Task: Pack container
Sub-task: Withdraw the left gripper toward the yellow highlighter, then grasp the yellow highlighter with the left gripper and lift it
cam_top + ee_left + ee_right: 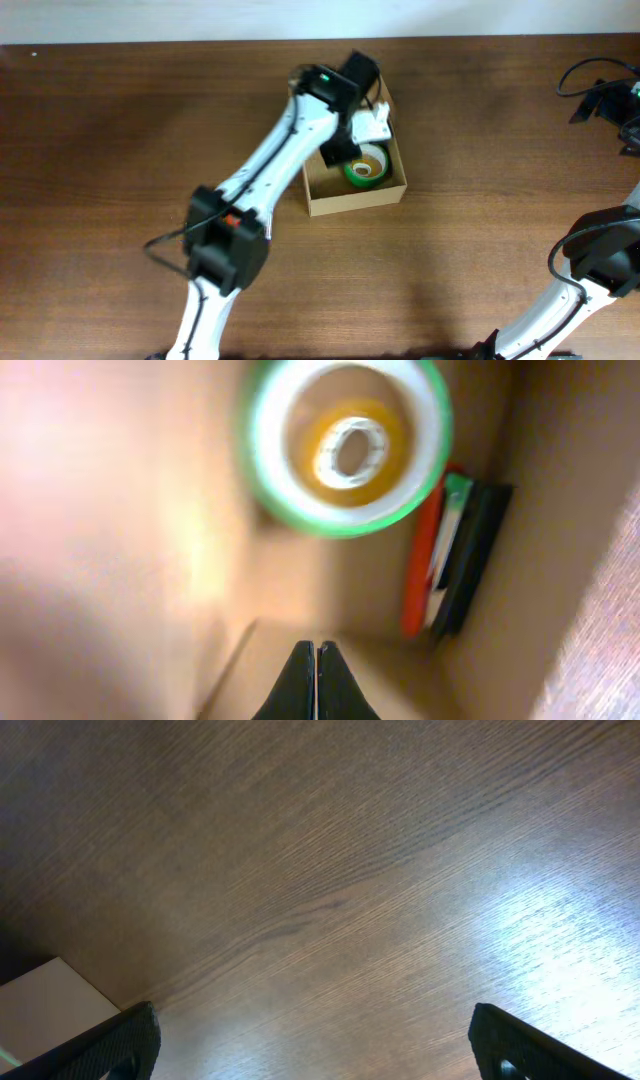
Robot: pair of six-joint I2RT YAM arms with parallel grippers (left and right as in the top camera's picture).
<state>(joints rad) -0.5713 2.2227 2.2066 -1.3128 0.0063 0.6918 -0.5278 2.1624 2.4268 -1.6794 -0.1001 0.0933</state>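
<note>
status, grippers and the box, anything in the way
Left gripper shut, empty, over the container, green tape roll inside. Right gripper open over the table. Left arm across the opening.

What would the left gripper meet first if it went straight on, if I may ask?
Probably the container's bare cardboard inside, beside the green-rimmed tape roll; depth is unclear.

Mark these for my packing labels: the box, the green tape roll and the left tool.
box [355, 203], overhead view, on its front wall.
green tape roll [270, 450], left wrist view, on its white side face.
left tool [316, 655], left wrist view, where the shut fingertips meet.
</note>
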